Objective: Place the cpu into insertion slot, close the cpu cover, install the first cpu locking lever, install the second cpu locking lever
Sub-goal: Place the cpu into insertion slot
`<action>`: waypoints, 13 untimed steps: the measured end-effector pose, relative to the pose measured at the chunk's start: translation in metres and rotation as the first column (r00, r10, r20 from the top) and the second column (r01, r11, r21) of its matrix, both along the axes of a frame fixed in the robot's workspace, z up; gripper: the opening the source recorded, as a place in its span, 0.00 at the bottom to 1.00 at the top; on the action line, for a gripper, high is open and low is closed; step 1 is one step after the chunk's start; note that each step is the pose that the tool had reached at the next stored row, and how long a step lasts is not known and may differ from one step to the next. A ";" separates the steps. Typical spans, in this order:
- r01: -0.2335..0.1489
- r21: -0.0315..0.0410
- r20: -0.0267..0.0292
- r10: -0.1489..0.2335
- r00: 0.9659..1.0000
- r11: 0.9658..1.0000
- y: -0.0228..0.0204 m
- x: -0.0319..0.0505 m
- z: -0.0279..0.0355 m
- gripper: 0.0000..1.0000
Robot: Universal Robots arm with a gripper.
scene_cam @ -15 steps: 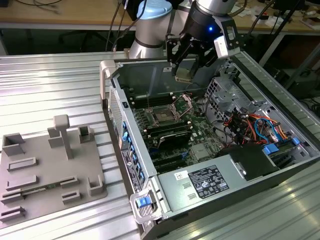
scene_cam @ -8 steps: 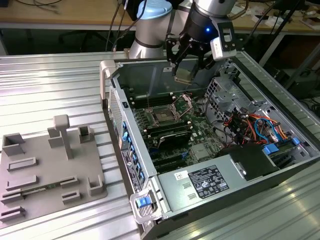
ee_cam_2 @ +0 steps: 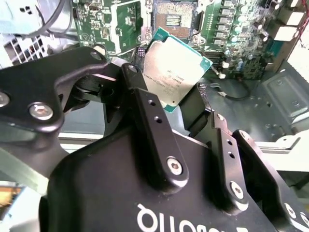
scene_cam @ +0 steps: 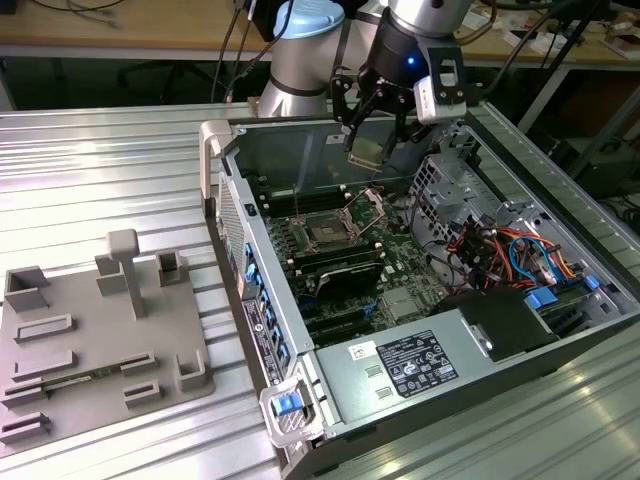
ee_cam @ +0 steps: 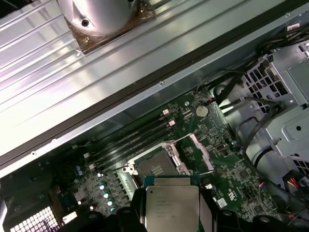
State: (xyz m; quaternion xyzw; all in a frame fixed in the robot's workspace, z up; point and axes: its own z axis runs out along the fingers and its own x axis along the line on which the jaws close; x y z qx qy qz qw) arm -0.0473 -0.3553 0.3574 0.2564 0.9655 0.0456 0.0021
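Observation:
My gripper (scene_cam: 368,143) is shut on the cpu (scene_cam: 365,153) and holds it in the air above the open computer case, over the back of the green motherboard (scene_cam: 400,250). In both wrist views the cpu's silvery top (ee_cam_2: 173,72) (ee_cam: 172,207) sits clamped between the black fingers (ee_cam_2: 149,121). The insertion slot (scene_cam: 328,232) (ee_cam: 153,168) (ee_cam_2: 174,19) lies bare below, a little apart from the chip. The cpu cover (scene_cam: 368,207) (ee_cam: 195,151) stands raised on its hinge beside the slot. A thin locking lever (ee_cam: 179,139) sticks up near it.
Black memory slots (scene_cam: 340,265) run beside the socket. A drive cage (scene_cam: 450,190) and coloured cables (scene_cam: 520,250) fill the case on the exterior view's right, and a power supply (scene_cam: 420,365) sits at its front. A grey fixture tray (scene_cam: 90,340) lies on the table at the left.

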 end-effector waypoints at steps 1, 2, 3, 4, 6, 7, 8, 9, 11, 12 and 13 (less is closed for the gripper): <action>0.012 0.000 0.000 -0.012 1.000 1.000 0.0000 0.0000 -0.0002 0.54; 0.025 0.000 0.000 -0.025 1.000 1.000 0.0000 0.0000 -0.0004 0.54; 0.042 0.000 0.000 -0.042 0.999 0.999 0.0000 0.0000 -0.0007 0.54; 0.056 0.000 0.000 -0.056 0.998 0.998 0.0000 0.0000 -0.0009 0.54; 0.078 0.000 0.000 -0.078 0.997 0.997 0.0000 0.0000 -0.0011 0.54; 0.084 0.000 0.000 -0.084 0.996 0.996 0.0000 0.0000 -0.0012 0.54; 0.089 0.000 0.000 -0.089 0.996 0.996 0.0000 0.0000 -0.0012 0.54; 0.090 0.000 0.000 -0.090 0.996 0.996 0.0000 0.0000 -0.0012 0.54; 0.090 0.000 0.000 -0.090 0.996 0.996 0.0000 0.0000 -0.0012 0.54; 0.091 0.000 0.000 -0.091 0.996 0.996 0.0000 0.0000 -0.0012 0.54; 0.091 0.000 0.000 -0.091 0.996 0.996 0.0000 0.0000 -0.0012 0.54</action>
